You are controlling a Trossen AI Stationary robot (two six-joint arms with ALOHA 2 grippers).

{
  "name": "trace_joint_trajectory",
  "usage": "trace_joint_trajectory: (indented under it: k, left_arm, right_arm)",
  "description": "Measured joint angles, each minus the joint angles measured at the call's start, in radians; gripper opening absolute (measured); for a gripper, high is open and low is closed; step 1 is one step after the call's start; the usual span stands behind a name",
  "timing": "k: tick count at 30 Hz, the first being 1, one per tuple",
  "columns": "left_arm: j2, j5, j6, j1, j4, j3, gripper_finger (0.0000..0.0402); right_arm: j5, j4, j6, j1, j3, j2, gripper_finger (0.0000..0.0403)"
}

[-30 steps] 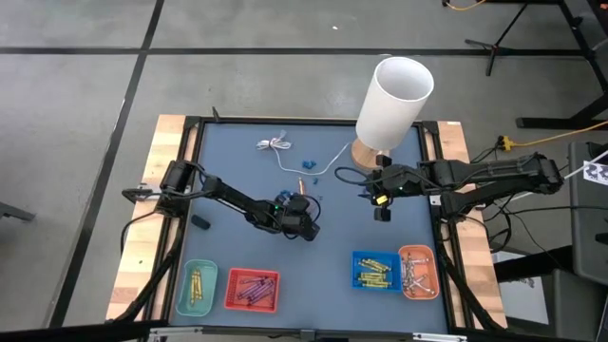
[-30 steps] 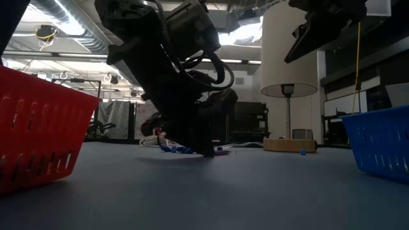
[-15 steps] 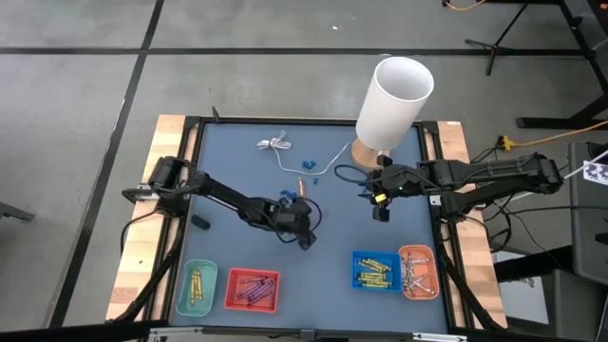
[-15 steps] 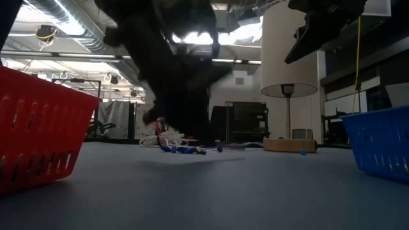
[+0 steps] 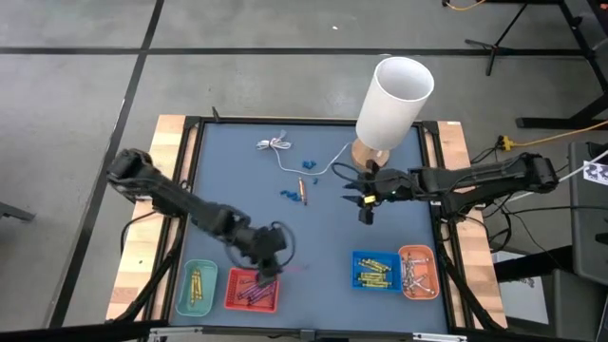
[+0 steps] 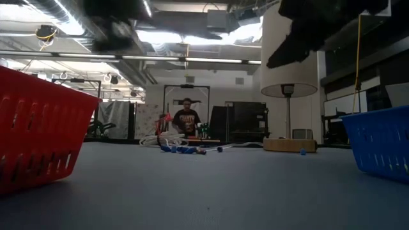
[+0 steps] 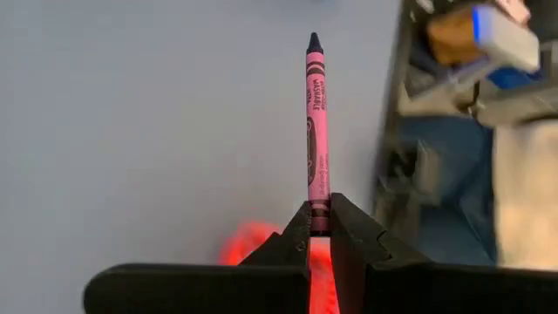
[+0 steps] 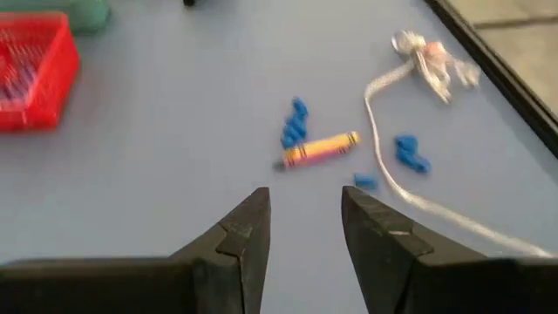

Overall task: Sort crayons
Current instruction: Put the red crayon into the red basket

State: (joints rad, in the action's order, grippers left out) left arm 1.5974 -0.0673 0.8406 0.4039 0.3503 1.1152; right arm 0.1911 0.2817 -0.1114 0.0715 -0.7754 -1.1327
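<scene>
Overhead, the left gripper [image 5: 269, 264] hung just above the upper rim of the red basket [image 5: 237, 277] at the table's near edge, its fingers [image 7: 296, 235] clenched on the blunt end of a pink crayon [image 7: 315, 131]. The crayon stood straight out from the fingertips, dark tip foremost, with the grey-blue table [image 5: 237, 180] beneath it. Inside the red basket lay a cluster of purple and reddish crayons [image 5: 249, 288]. Beside it to the left, the teal basket [image 5: 186, 294] held yellow crayons [image 5: 196, 285].

The right gripper [image 5: 365, 211] hovered over the middle of the table, right of centre, its two fingers [image 8: 247, 228] parted with nothing between them. In the right wrist view a yellow-orange crayon [image 8: 318, 149] lay flat on the table ahead of that gripper, with small blue bits [image 8: 295, 122] just beside it and a thin white cable [image 8: 410, 196] curving past. From above, that same crayon [image 5: 303, 190] lay near the table's centre, well apart from every basket.

On the near right, the blue basket [image 5: 359, 258] contained yellow and green crayons [image 5: 376, 274], and the orange basket [image 5: 419, 253] next to it held pale grey-white crayons [image 5: 414, 275]. A white lamp [image 5: 393, 100] stood at the far right of the table. In the low view a person [image 6: 186, 119] showed in the room beyond.
</scene>
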Motion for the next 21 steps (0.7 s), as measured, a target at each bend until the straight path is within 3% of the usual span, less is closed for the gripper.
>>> trace_joint_trajectory:
  k: [5, 11, 17, 21]
  left_arm:
    - [-0.067, 0.041, 0.173, 0.139, 0.143, 0.000, 0.0007]
    - [-0.059, 0.085, 0.342, 0.279, 0.274, 0.000, 0.0007]
    - [-0.046, 0.151, 0.364, 0.338, 0.319, 0.000, 0.0007]
    - [-0.046, 0.159, 0.363, 0.344, 0.324, 0.000, 0.0007]
  right_arm:
    - [-0.001, -0.303, -0.001, 0.000, 0.076, -0.110, 0.0140]
    - [-0.001, -0.578, 0.000, 0.000, 0.083, -0.312, 0.0140]
    - [0.034, -0.781, 0.002, 0.000, 0.083, -0.497, 0.0140]
    - [0.136, -0.881, -0.072, 0.000, 0.082, -0.585, 0.0140]
